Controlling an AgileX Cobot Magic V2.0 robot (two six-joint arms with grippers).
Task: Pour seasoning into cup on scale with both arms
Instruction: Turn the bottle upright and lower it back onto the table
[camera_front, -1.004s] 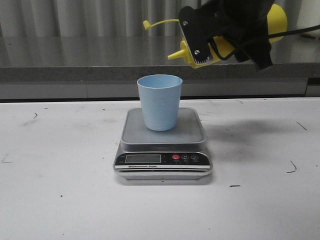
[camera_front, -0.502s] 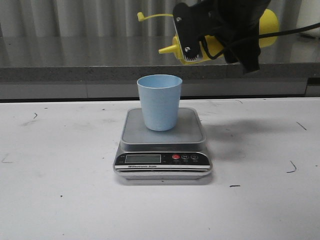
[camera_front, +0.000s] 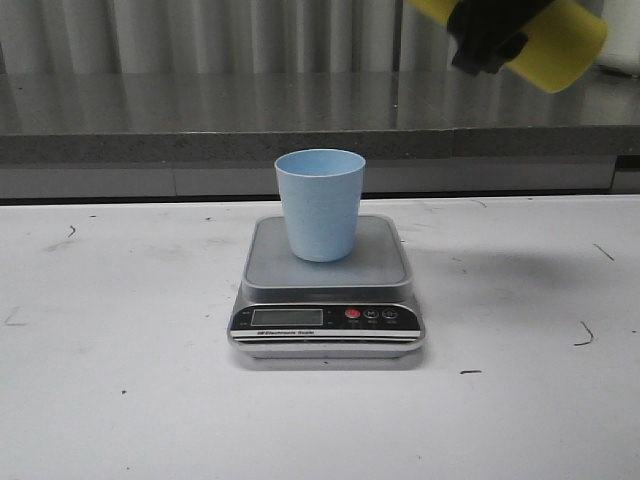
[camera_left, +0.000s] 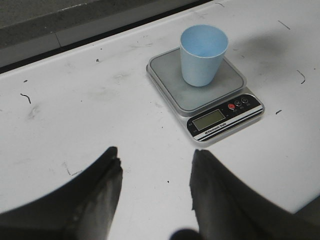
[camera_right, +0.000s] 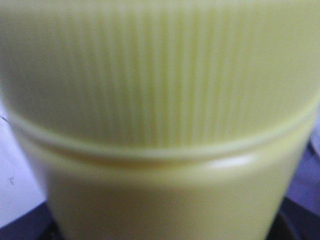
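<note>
1. Up at the top right of the front view, the right gripper (camera_front: 487, 38) holds the bottle (camera_front: 562, 38) in the air, tilted, its base end toward the right; the nozzle end is cut off by the frame.
2. Only a dark part of that gripper shows there, wrapped over the bottle's middle, and its fingers cannot be made out singly.
3. From the right wrist camera, the bottle (camera_right: 160, 120) fills almost the whole frame, blurred, with fine ribs on one band and a smooth band beside it.
4. The cup (camera_front: 320, 203) stands upright on the scale (camera_front: 385, 262) platform, nearer its back edge.
5. The scale sits at about the middle of the white surface (camera_front: 120, 380), display panel facing the front edge.
6. The bottle is above and to the right of the cup, not over it and well apart from it.
7. The left gripper (camera_left: 155, 172) hovers over the surface toward its front left, well apart from the scale; its two dark fingers (camera_left: 100, 192) are partly open with nothing between them.
8. Small dark scuffs mark the surface around the scale.
</note>
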